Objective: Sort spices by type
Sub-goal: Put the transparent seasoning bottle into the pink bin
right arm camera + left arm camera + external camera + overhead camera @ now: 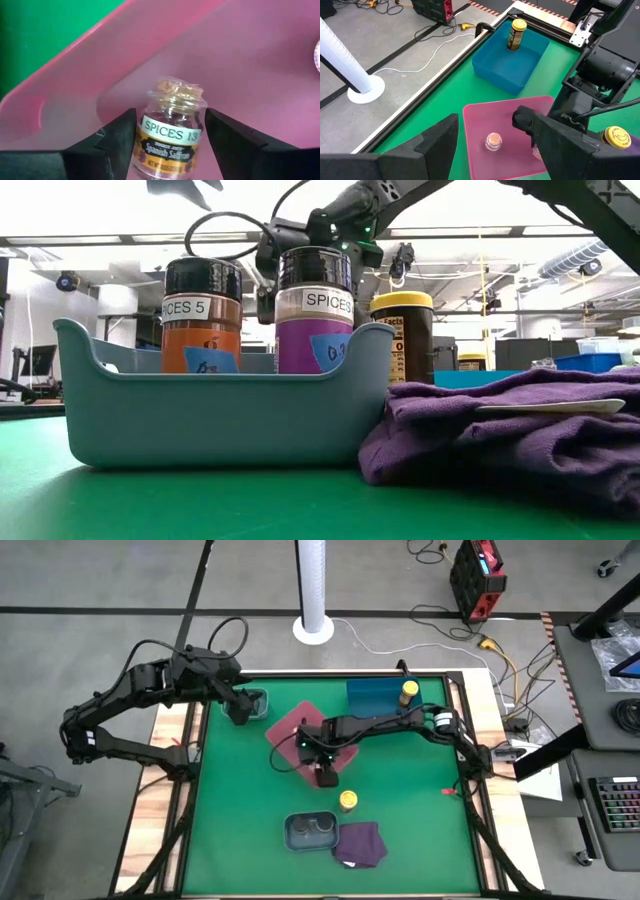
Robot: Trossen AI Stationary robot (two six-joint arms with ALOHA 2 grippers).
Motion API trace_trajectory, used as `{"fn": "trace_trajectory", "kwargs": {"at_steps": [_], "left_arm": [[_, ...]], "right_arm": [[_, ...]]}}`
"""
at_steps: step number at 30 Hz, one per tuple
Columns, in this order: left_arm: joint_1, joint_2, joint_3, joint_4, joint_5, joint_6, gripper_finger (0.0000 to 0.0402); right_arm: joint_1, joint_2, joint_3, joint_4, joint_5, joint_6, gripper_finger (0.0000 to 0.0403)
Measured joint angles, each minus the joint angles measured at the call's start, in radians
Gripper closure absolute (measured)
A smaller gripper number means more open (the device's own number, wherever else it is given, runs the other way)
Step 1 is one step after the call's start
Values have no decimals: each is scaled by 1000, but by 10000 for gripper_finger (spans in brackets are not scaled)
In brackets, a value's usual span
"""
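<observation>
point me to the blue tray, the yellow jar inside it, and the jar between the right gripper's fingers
blue tray (506, 75): left wrist view, bare floor.
yellow jar (517, 35): left wrist view, its label.
Spices 13 jar (172, 137): right wrist view, its label.

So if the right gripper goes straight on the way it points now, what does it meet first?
The small saffron jar: it lies on its side between the right gripper's open jaws, inside the pink tray. Beyond the jar comes the tray's floor, though depth there is hard to judge.
</observation>
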Motion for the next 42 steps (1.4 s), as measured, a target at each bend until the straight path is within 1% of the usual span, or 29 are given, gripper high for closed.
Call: {"fn": "trace_trajectory", "kwargs": {"at_steps": [3, 9, 14, 18, 20, 22, 24, 26, 28, 36, 39, 42], "left_arm": [[0, 2, 0, 0, 0, 0, 164], [0, 2, 0, 1, 0, 0, 164], [0, 3, 0, 1, -1, 0, 164], [0, 4, 0, 1, -1, 0, 164], [0, 5, 0, 1, -1, 0, 164], [0, 6, 0, 1, -1, 0, 164], [0, 6, 0, 1, -1, 0, 164], [0, 6, 0, 1, -1, 0, 164], [0, 6, 0, 1, -1, 0, 164], [0, 6, 0, 1, -1, 0, 164], [0, 6, 0, 1, -1, 0, 164], [0, 6, 0, 1, -1, 3, 164]], "right_arm": [[-7, 0, 0, 0, 12, 0, 196], [-25, -4, 3, 8, 9, -12, 257], [-49, -7, 5, 18, 7, 3, 316], [-65, -9, 5, 30, -21, 12, 370], [-65, -10, 9, 27, -19, 12, 387], [-65, -11, 11, 24, -19, 11, 391], [-65, -12, 13, 22, -18, 11, 383], [-64, -13, 18, 17, -18, 21, 364], [-64, -14, 25, 0, -14, 43, 338], [-64, -22, 51, -93, -4, 64, 211], [-62, -16, 33, -95, -4, 63, 175], [-59, 5, 22, -99, -9, 51, 151]]}}
